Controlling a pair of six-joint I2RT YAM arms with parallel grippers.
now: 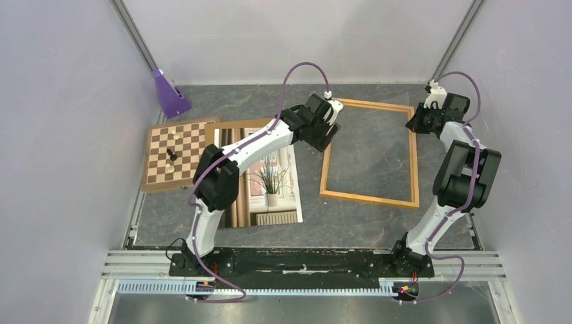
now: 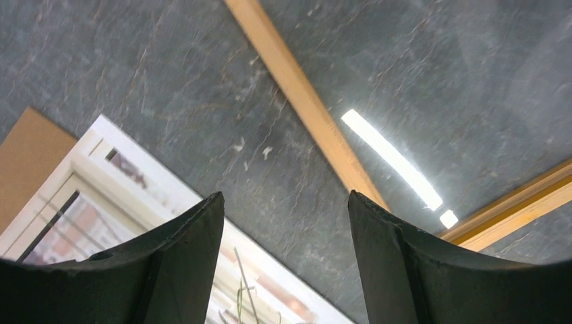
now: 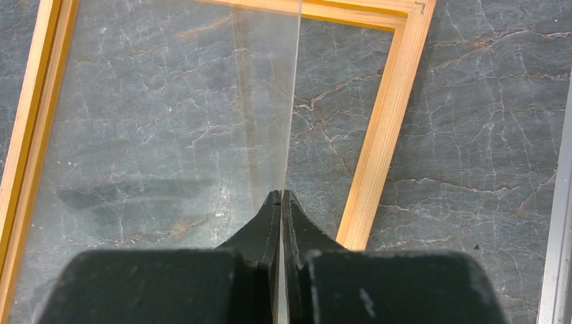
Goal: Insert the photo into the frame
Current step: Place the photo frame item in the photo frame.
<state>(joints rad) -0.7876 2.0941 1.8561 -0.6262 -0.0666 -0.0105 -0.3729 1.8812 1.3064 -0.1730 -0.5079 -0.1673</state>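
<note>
The photo [image 1: 270,179] lies face up on the counter [image 1: 324,223] left of the frame [image 1: 369,198], a strip of bare stone between them, with a brown backing board [image 1: 236,125] showing beyond its far edge. The photo is not yet inside the frame, which lies flat with a clear pane [image 3: 168,121] over its opening. At the frame's far left corner, the left claw [image 2: 283,260] hangs with fingers spread, holding nothing. At the frame's far right corner, the right claw [image 3: 280,202] is pinched tight on the clear pane's edge. By the look of it, the frame is open but everything else remains to be done: placing the print, then the board.
</note>
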